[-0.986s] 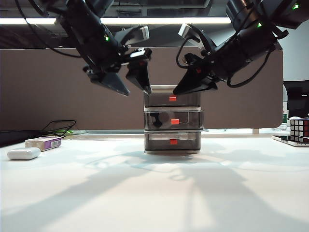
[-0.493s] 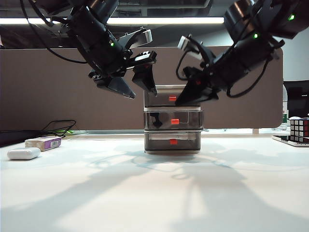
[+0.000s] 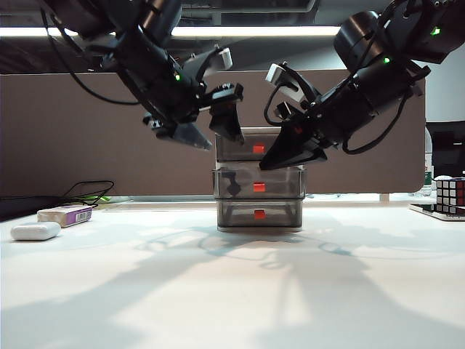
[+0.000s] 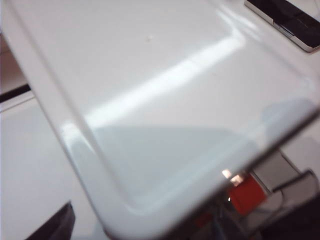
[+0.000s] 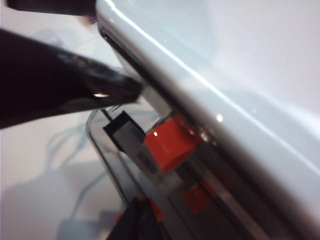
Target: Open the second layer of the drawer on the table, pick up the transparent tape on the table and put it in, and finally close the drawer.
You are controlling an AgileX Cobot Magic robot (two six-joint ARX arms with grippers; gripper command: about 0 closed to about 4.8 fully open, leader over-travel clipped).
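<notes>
Both of my grippers hang over the drawer [image 3: 259, 178] at mid-table. My left gripper [image 3: 211, 131] sits at the unit's upper left corner, its two black fingers [image 3: 229, 120] spread well apart with nothing between them. My right gripper [image 3: 280, 156] reaches in from the other side, its dark tip by the upper right of the unit's front, level with the seam between the top tier and the second layer [image 3: 259, 182]; whether its jaws are parted or closed I cannot tell — they read as one dark wedge in the exterior view.

The drawer stands upright on the table [image 3: 232, 291], three smoky grey tiers under a white top, each with a red-orange tab [image 3: 259, 187]. The second layer juts slightly forward of the tiers above and below. A dark shape shows through its translucent front at left, too murky to name; the transparent tape cannot be made out in any view.

My left wrist view is filled by the glossy white top [image 4: 165, 100], with a red tab at its edge. My right wrist view shows a dark finger [image 5: 65, 85] beside the top's rim, just above a red-orange tab — touching or not, I cannot say.

Far left on the table lie a white oval case [image 3: 35, 231] and a purple-and-white box [image 3: 66, 214]; a cube puzzle [image 3: 450, 193] sits far right.
</notes>
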